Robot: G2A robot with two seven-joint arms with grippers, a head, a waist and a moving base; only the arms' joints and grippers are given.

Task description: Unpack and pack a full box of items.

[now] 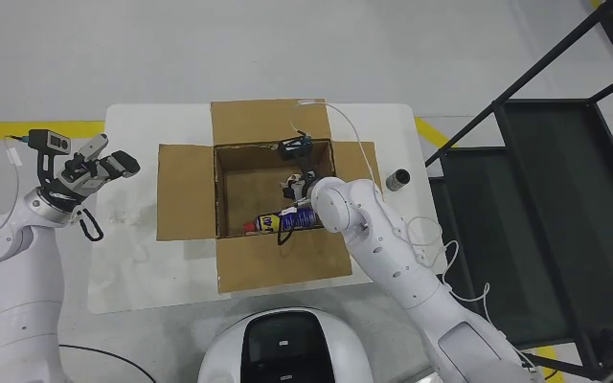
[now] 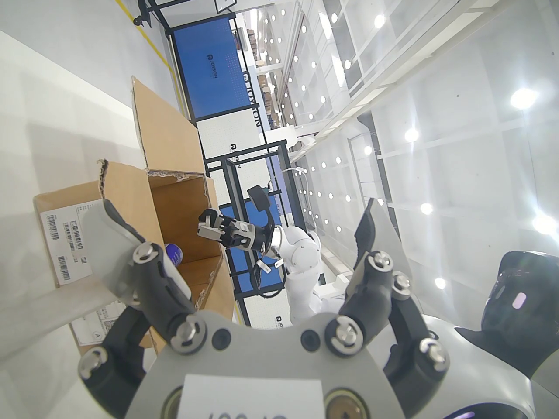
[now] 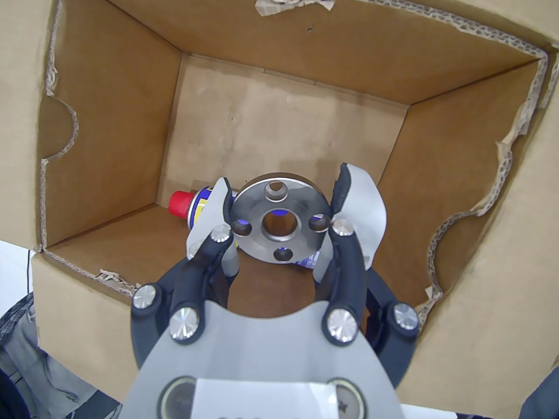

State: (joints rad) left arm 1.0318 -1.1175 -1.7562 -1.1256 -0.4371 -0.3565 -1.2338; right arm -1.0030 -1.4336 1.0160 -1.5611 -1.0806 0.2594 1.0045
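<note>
An open cardboard box [image 1: 187, 191] stands in the middle of the white table. A blue and yellow spray can [image 1: 287, 221] with a red cap [image 3: 180, 202] lies on the box floor [image 3: 270, 119]. My right gripper [image 1: 299, 187] hangs inside the box above the can, shut on a round metal flange [image 3: 279, 202] with several holes. My left gripper [image 1: 101, 163] stays off to the left of the box above the table, open and holding nothing, its fingers [image 2: 113, 228] spread wide. The left wrist view shows the box [image 2: 174, 202] and the right gripper [image 2: 216, 231] farther off.
A small dark cylinder [image 1: 397, 179] stands on the table [image 1: 134, 259] right of the box. A black camera [image 1: 295, 145] with a white cable is mounted on my right wrist. A black metal stair frame [image 1: 536, 191] stands beyond the table's right side.
</note>
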